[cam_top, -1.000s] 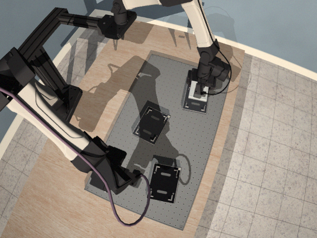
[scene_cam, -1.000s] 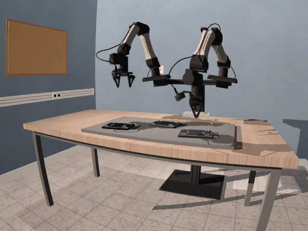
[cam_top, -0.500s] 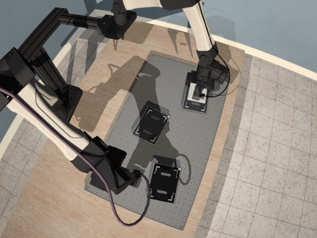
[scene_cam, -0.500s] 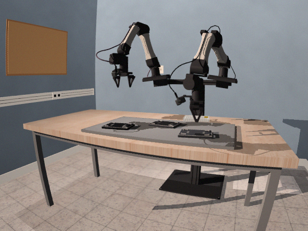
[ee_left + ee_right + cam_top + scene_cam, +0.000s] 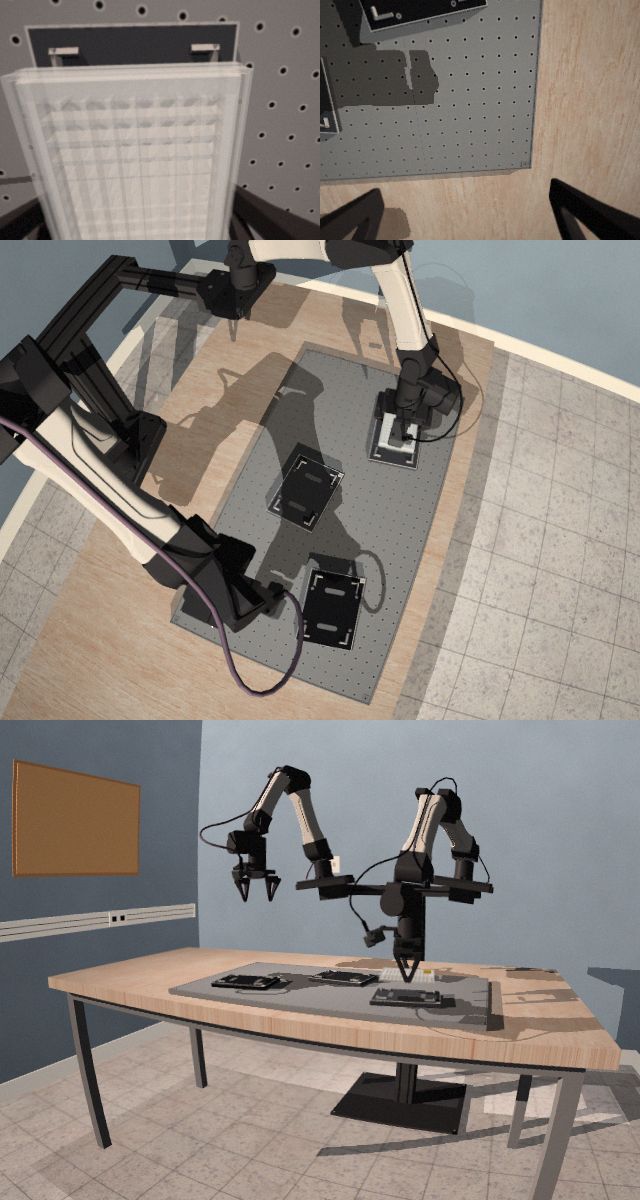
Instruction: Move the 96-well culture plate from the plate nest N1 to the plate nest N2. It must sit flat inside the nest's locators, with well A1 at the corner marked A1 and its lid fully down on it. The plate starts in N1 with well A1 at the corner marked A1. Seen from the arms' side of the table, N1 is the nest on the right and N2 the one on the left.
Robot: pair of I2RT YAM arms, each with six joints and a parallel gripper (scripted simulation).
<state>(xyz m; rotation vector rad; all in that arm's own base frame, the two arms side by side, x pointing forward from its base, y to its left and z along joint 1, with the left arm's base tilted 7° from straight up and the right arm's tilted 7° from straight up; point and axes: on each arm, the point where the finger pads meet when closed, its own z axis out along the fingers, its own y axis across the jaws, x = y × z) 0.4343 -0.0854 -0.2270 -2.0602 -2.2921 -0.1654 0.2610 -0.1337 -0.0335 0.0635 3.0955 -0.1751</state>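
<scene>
Left tool (image 5: pixel 400 421) (image 5: pixel 408 978) (image 5: pixel 139 222) points down near N2 (image 5: pixel 393 460) (image 5: pixel 406 998) (image 5: pixel 132 42), gripping the plate (image 5: pixel 385 433) (image 5: pixel 387 974) (image 5: pixel 137 150).

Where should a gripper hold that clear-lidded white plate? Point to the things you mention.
Probably by its two long side walls, coming from above: the plate (image 5: pixel 387 429) (image 5: pixel 385 974) (image 5: pixel 140 165) is a flat rectangular block, and the left gripper's fingers already stand either side of it.

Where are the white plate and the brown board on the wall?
White plate (image 5: pixel 386 431) (image 5: pixel 388 974) (image 5: pixel 135 150): top, exterior and left wrist views; visible parts of its body.
Brown board (image 5: pixel 76 818): exterior view; middle of its face.
</scene>
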